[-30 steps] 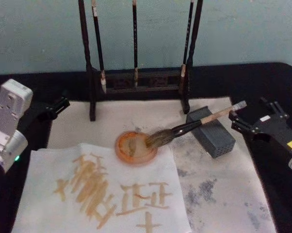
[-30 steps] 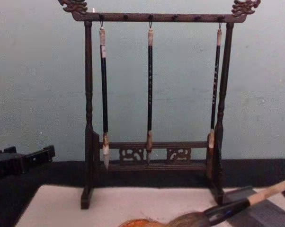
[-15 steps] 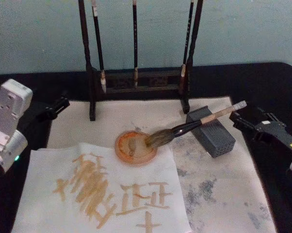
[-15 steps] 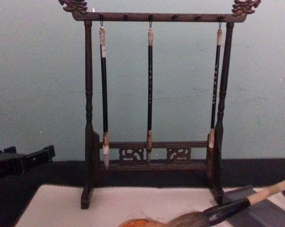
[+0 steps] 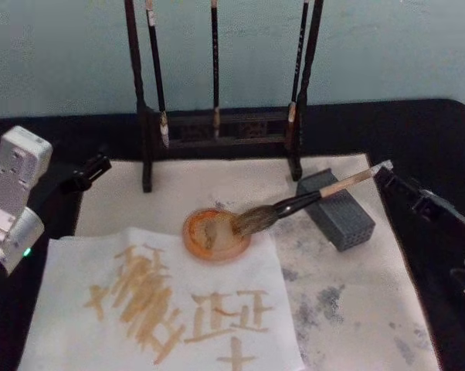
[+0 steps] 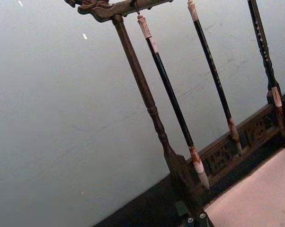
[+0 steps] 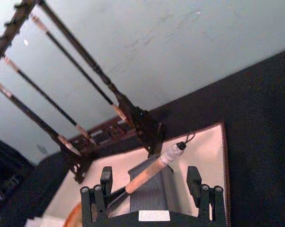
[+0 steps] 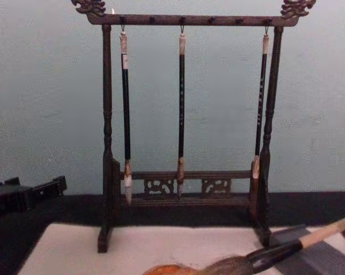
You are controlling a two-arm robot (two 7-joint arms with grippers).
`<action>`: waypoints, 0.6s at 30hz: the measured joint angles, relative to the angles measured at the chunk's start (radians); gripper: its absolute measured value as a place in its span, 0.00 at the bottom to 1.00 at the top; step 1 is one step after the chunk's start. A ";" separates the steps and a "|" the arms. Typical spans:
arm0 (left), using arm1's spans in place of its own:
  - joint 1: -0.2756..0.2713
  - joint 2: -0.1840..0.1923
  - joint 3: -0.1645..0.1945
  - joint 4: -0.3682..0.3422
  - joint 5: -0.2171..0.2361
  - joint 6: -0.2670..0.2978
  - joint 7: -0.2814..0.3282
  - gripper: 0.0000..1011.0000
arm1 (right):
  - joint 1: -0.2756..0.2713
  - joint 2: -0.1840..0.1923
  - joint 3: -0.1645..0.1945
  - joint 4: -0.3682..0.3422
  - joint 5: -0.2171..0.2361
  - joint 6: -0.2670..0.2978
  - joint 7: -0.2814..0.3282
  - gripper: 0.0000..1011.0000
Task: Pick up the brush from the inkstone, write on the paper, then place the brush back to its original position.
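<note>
The brush (image 5: 294, 205) lies slanted, its tan handle propped on the dark grey inkstone (image 5: 344, 216) and its bristles resting in an orange dish (image 5: 213, 236). The paper (image 5: 163, 309), white with tan strokes on it, covers the near left. My right gripper (image 5: 406, 192) sits just right of the brush's white end cap, apart from it. In the right wrist view that gripper (image 7: 149, 194) stands open, with the brush (image 7: 149, 172) and inkstone (image 7: 154, 189) beyond its fingers (image 7: 101, 187). My left gripper (image 5: 86, 171) is parked at the far left.
A dark wooden rack (image 5: 217, 127) with three thin black brushes hanging from it stands at the back. An off-white, ink-stained mat (image 5: 348, 294) lies under everything. Black table surface (image 5: 418, 131) surrounds the mat.
My right gripper has rolled and dropped a little, staying close beside the brush's end cap. The brush, the inkstone and the left arm have stayed put.
</note>
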 joint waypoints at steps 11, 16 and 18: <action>0.000 0.000 0.000 0.000 0.000 0.000 0.000 0.99 | 0.025 -0.030 0.015 0.045 0.139 0.050 -0.013 1.00; 0.000 0.000 0.000 0.000 0.000 0.000 0.000 0.99 | 0.037 -0.036 0.015 0.063 0.183 0.064 -0.015 1.00; 0.000 0.000 0.000 0.000 0.000 0.000 0.000 0.99 | 0.042 -0.038 0.015 0.068 0.195 0.069 -0.017 1.00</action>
